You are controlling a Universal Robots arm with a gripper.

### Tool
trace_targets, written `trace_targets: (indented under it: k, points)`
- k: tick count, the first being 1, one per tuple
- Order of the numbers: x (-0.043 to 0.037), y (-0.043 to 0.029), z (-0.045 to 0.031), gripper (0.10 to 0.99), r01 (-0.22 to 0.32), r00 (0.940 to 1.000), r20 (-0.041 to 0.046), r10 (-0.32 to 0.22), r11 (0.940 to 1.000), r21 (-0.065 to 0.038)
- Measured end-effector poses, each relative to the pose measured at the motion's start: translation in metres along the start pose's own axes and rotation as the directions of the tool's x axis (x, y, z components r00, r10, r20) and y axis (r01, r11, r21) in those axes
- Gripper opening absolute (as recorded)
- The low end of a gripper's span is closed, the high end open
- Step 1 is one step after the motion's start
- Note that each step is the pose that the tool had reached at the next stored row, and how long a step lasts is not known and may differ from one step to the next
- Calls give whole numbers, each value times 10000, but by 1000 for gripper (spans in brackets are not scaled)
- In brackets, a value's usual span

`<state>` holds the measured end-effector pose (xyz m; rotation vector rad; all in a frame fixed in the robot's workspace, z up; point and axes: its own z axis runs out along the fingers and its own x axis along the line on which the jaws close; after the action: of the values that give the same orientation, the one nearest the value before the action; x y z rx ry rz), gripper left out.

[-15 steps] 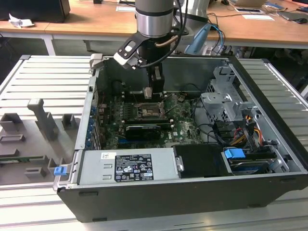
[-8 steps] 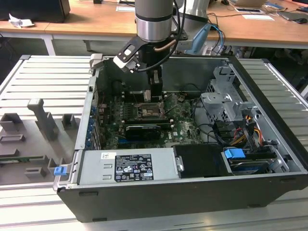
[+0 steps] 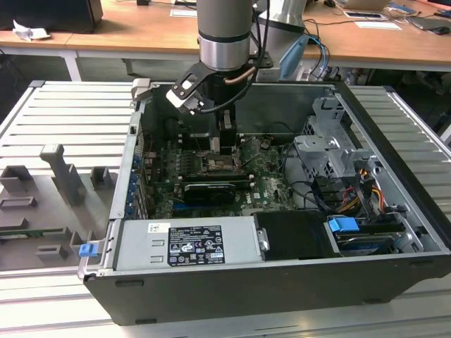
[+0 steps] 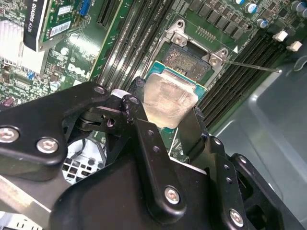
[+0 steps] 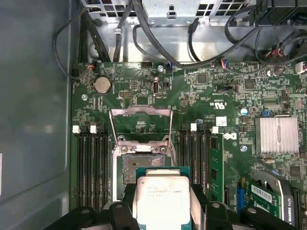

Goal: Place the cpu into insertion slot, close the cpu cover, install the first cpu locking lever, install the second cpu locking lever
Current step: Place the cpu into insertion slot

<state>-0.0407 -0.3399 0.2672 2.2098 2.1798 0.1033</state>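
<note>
The gripper (image 5: 163, 210) holds the cpu (image 5: 160, 196) flat, fingers pinching two of its sides. The cpu partly covers the slot (image 5: 139, 167); I cannot tell if they touch. The cover (image 5: 141, 110) stands flipped open. In the exterior view, the gripper (image 3: 227, 144) is at 11 o'clock from the middle of the case (image 3: 282, 282).
</note>
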Motion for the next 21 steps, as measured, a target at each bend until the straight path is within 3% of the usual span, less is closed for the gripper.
trace_targets:
  k: [8, 15, 19, 21]
  points:
    - [12, -2, 60, 529, 447, 9990, -32, -447, 9990, 9]
    - [65, -18, 252, 529, 446, 9990, -33, -446, 9990, 9]
    - [76, -24, 305, 529, 287, 9996, -21, -287, 9996, 6]
    - [75, -31, 370, 529, 243, 9997, -18, -243, 9997, 5]
